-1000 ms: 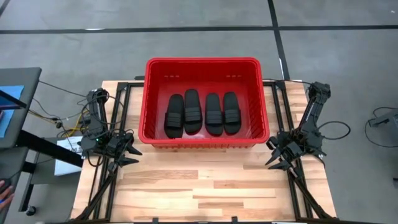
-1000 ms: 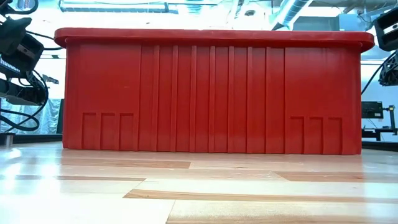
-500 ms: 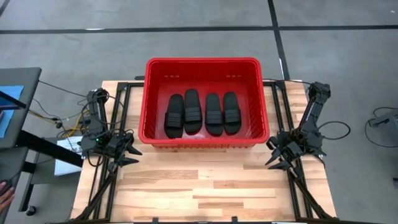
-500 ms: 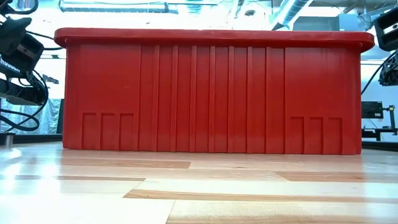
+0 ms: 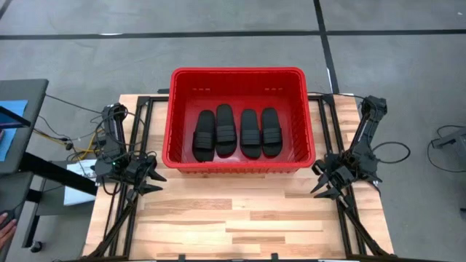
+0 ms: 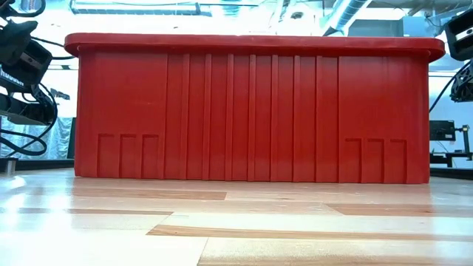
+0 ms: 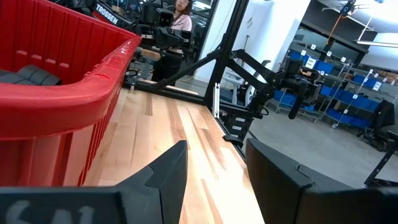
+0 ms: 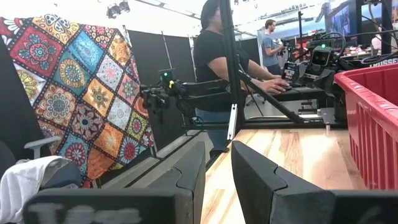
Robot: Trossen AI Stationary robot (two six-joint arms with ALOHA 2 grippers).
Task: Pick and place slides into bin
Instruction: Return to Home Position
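Four slides [image 5: 237, 132]: lying side by side inside the bin [image 5: 237, 73], showing whole only in the high view; in the low view the bin wall is hiding them. Arms: left gripper [image 5: 151, 182] and right gripper [image 5: 322, 183] are resting beside the bin's near corners, fingers standing apart.

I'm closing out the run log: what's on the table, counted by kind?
Slides: 4, all lying in the bin
Bin: 1
Total: 5
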